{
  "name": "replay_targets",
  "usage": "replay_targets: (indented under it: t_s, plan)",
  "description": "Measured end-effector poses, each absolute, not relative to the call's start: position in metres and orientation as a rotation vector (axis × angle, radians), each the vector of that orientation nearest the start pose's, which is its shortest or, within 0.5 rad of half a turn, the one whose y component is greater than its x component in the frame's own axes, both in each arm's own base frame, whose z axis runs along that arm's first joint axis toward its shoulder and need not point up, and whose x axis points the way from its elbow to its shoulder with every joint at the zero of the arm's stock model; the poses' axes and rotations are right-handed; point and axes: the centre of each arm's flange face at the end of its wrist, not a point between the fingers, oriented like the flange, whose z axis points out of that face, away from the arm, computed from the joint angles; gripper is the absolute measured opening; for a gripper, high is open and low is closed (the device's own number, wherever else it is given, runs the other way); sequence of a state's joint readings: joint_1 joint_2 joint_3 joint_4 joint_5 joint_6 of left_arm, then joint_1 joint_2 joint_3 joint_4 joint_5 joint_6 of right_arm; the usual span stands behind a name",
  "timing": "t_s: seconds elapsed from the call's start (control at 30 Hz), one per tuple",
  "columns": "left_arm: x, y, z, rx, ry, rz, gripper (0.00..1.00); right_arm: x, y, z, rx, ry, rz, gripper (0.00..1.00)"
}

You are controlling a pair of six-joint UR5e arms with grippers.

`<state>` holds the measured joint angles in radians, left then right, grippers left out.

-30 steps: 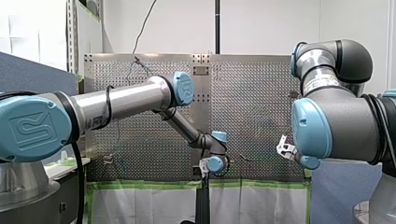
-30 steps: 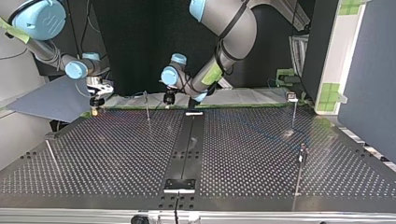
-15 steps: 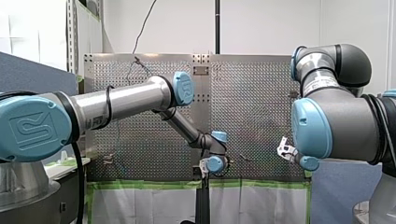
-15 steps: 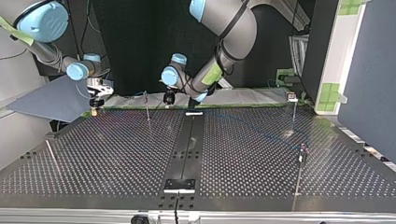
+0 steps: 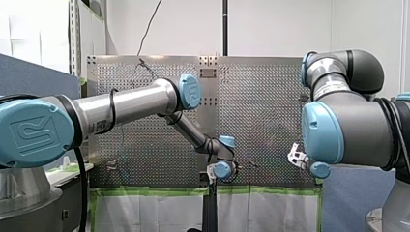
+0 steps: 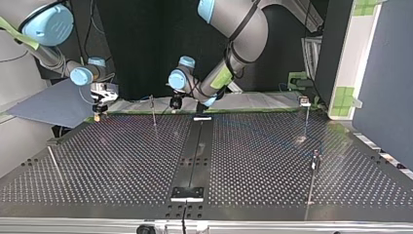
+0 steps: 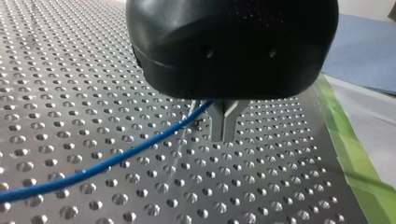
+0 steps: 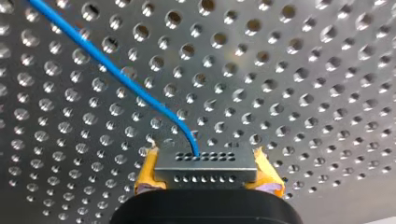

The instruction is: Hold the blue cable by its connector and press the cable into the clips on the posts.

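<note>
In the right wrist view my right gripper (image 8: 206, 169) is shut on a grey connector (image 8: 205, 161), gripped between its yellow pads (image 8: 147, 175). The blue cable (image 8: 116, 74) leaves the connector and runs away over the perforated plate. My left gripper (image 7: 223, 127), black with metal fingers, is shut, and the blue cable (image 7: 93, 170) runs up to the base of those fingers. In the top view my right gripper (image 6: 99, 108) hangs at the table's far left edge. My left gripper (image 6: 175, 103) is near the far middle, beside a thin post (image 6: 154, 111).
Other thin posts stand at the top view's right (image 6: 306, 114), further forward on the right (image 6: 315, 161) and at its left (image 6: 53, 163). A black rail (image 6: 195, 156) runs down the table's middle. Green tape (image 7: 355, 158) marks the plate's edge.
My right arm's upper joints have sunk slightly in the front view. Both grippers stay almost where they were, and both grips are unchanged.
</note>
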<state>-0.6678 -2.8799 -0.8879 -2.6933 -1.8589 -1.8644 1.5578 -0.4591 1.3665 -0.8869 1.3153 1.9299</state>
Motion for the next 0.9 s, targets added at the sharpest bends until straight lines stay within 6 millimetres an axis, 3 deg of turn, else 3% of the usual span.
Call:
replay_targets:
  t_s: [0.5,0.9]
  plan:
    - [0.575,-0.578,-0.068,0.087,1.754,-0.473,0.00,0.145,-0.731,-0.054,1.219,-1.397,1.610,0.00]
    - [0.566,-0.586,-0.069,0.116,1.745,-0.488,0.00,0.148,-0.730,-0.054,1.225,-1.397,1.610,0.00]
